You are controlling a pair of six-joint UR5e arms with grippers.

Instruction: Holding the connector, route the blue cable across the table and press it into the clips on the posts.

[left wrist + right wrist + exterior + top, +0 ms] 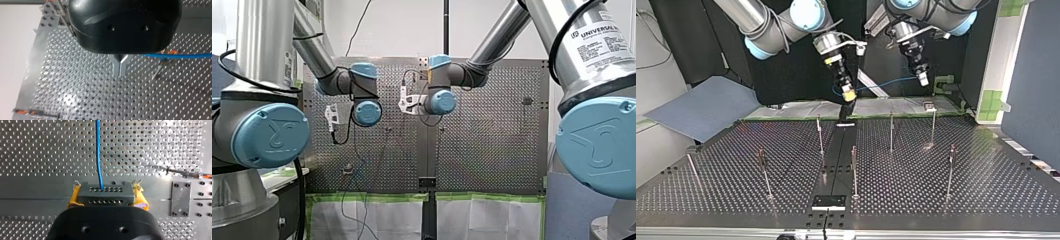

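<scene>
Shiny perforated metal table (986, 195), smooth blue cable (98, 152), matt grey connector (105, 194)

The connector (105, 195) was lodged between the fingers of my right gripper (106, 192); the cable (98, 152) was stretched from it over the perforated table (37, 150), on which posts (854, 170) were stood.

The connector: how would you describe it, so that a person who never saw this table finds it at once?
In the right wrist view, above the perforated table, find my right gripper. Between its yellow pads sits the connector. It alone is a dark block with two rows of small holes, and the blue cable leaves one row.
</scene>
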